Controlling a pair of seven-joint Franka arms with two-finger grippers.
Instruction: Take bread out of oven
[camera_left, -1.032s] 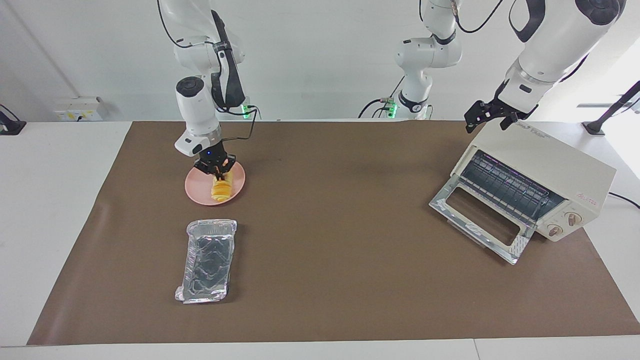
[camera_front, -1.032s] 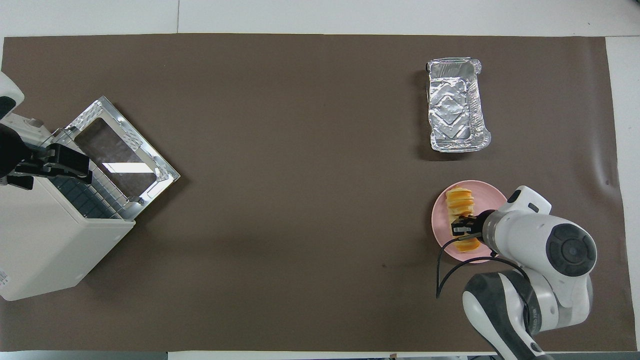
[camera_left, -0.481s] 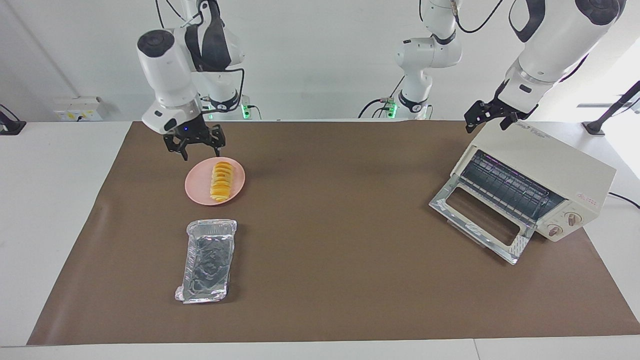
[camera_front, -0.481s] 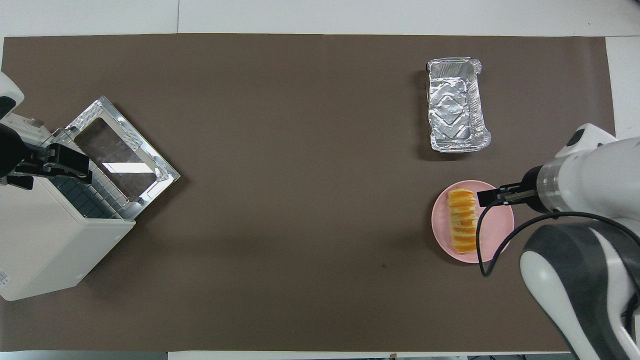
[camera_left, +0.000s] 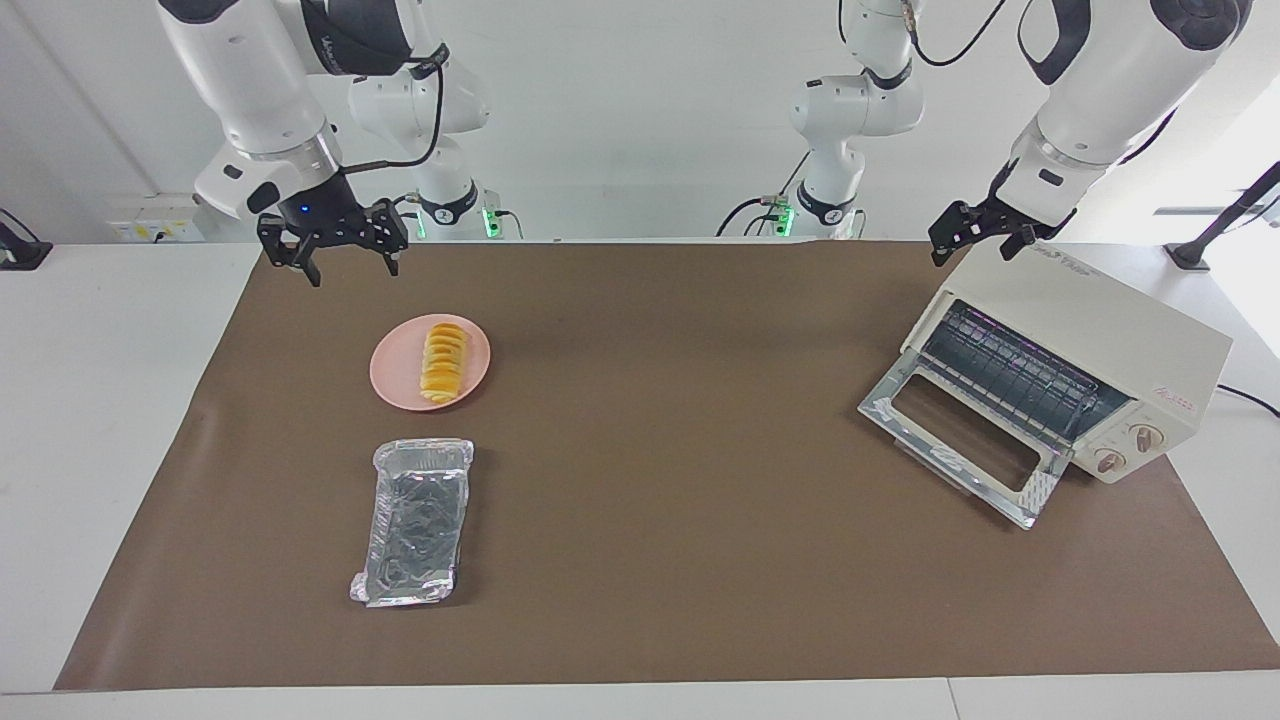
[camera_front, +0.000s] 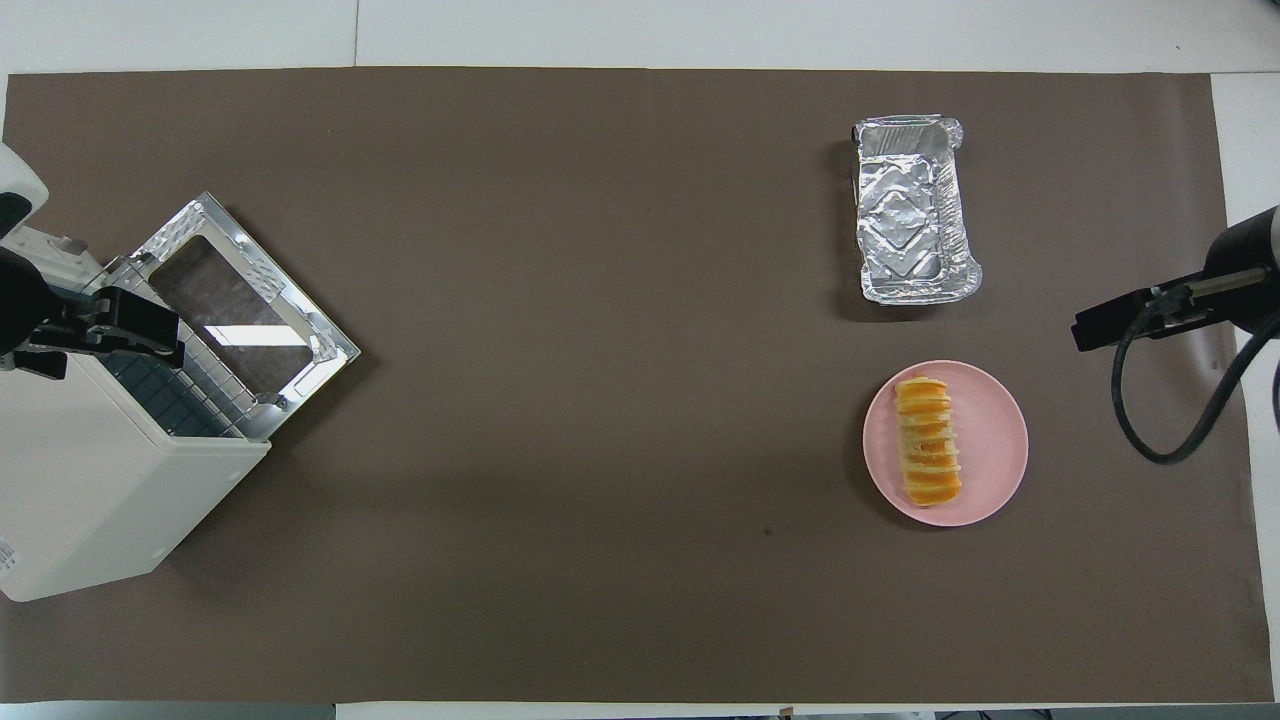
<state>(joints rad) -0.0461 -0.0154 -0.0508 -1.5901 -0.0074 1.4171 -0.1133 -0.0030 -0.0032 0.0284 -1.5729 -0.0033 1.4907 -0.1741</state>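
The bread (camera_left: 444, 362) lies on a round pink plate (camera_left: 395, 365) toward the right arm's end of the table; it also shows in the overhead view (camera_front: 927, 440). My right gripper (camera_left: 350, 268) is open and empty, raised high over the mat at the right arm's end, clear of the plate; its tip shows in the overhead view (camera_front: 1095, 328). The cream oven (camera_left: 1100, 330) stands at the left arm's end with its glass door (camera_left: 960, 440) dropped open and its wire rack bare. My left gripper (camera_left: 975, 248) is open over the oven's top corner and waits.
An empty crinkled foil tray (camera_left: 415, 520) lies on the brown mat (camera_left: 680, 450), farther from the robots than the plate. In the overhead view the tray (camera_front: 915, 210), the plate (camera_front: 1000, 440) and the oven (camera_front: 90, 480) show.
My right gripper let go of the bread on the plate, then rose and shifted a little away from the robots' side. The bread stays on the plate. The left arm has not moved.
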